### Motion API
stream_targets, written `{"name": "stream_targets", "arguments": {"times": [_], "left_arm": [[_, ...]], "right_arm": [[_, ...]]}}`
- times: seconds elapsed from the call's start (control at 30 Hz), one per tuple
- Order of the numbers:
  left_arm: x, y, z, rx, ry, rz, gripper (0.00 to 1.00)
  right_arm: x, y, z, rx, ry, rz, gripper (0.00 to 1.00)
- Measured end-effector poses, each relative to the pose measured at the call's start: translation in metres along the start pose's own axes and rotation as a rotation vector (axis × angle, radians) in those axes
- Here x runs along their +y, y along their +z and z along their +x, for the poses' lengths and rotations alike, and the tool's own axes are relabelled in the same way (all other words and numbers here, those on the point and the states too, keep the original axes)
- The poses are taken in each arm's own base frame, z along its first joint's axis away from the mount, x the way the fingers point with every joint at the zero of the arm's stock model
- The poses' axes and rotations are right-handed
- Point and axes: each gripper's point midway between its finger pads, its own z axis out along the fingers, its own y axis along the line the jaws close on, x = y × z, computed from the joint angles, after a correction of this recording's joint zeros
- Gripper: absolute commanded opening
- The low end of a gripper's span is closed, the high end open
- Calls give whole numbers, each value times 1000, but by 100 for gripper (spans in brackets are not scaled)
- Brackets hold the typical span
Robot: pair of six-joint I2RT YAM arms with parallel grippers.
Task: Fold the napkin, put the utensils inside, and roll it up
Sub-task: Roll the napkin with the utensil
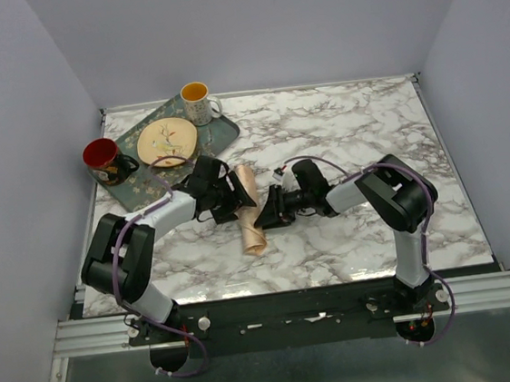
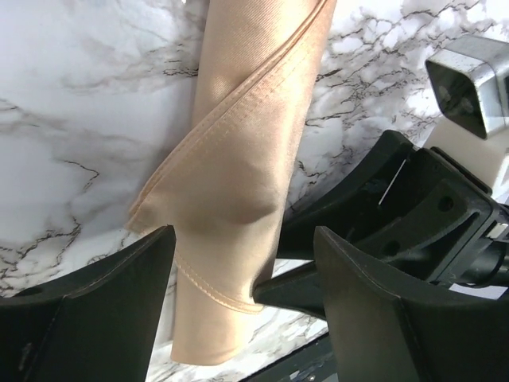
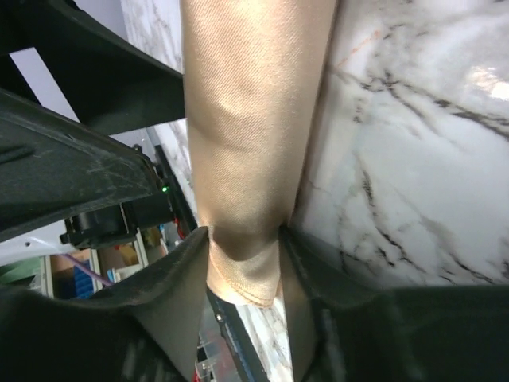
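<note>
Napkin (image 1: 254, 237): rolled into a narrow tube, lying on the counter (image 1: 350, 135) between the two arms, well apart from the tray (image 1: 138, 192)
Hidden in the top view: the middle of the roll lies under the heads of both arms, so neither grip can be read there
Left fingers (image 2: 95, 318): spread, one on each side of the roll near its end; a gap shows between the cloth and one of them
Right fingers (image 3: 171, 298): pinching the roll, the cloth narrowed where they press
Inside of the roll: cannot tell; the left wrist view shows a bump under the cloth
Only in the top view: plate (image 1: 167, 141) on the tray, red mug (image 1: 104, 158) and yellow mug (image 1: 196, 102) at its ends
Cut off: each wrist view shows just part of the roll
</note>
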Motion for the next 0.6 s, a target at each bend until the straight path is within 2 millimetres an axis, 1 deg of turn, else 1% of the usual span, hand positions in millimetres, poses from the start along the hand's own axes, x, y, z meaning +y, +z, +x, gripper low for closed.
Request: {"name": "stream_targets", "arguments": {"times": [0.1,0.33,0.47,0.6], "left_arm": [[-3,-8,-4,-19,6,-10,83],[-9,-21,-11,-48,32,-19,84],[-9,-26,-13,-52,47,-28,86],[-12,-36,-15,-67,76,-29,88]], "right_arm": [[2,0,-1,3,-12,-4,58],[6,-2,0,8,-47,2,61],[6,-4,1,12,-60,15,63],[4,-9,-2,-1,-79,39,68]]}}
